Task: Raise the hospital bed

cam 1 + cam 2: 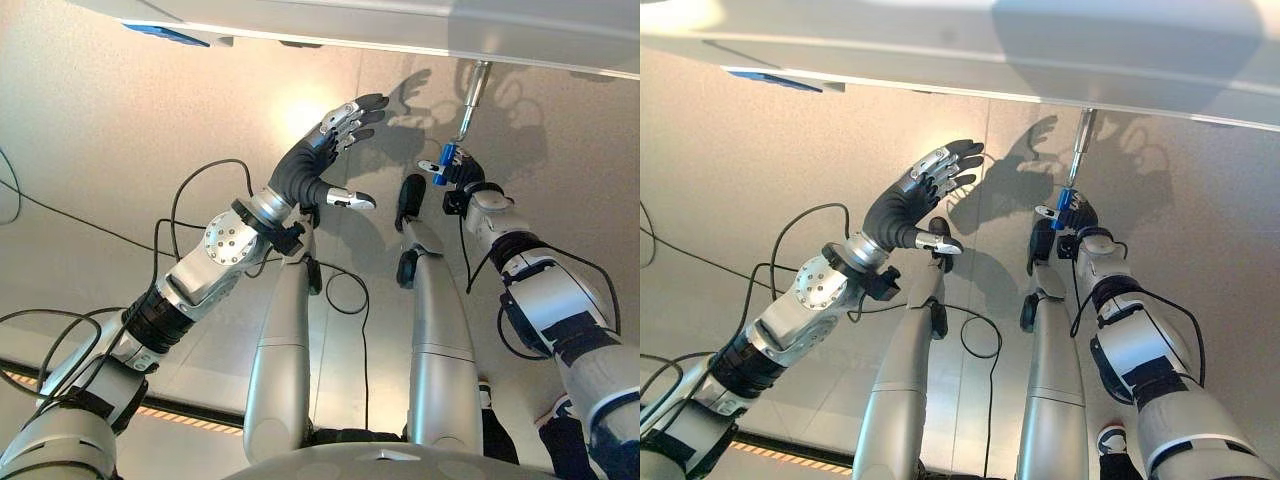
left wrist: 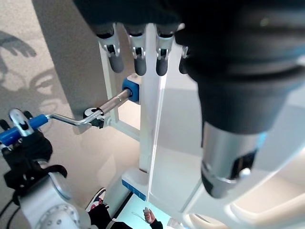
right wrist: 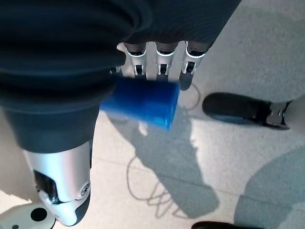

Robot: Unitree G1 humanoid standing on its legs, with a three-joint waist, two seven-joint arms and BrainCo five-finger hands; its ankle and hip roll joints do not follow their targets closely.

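Crank handle (image 3: 142, 101) not yet gripped by right hand (image 1: 462, 172) (bed edge (image 1: 400, 25) above).

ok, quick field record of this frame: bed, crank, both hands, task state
bed: white frame edge along the far side of the eye views
crank: metal rod comes down from the bed frame to a blue handle
right hand: fingers open at the blue handle
left hand: raised beside the crank, fingers straight and spread, holding nothing, apart from the bed
floor: light, speckled
robot: its own dark foot on the floor in the right wrist view
task state: crank not yet gripped; bed height cannot be judged
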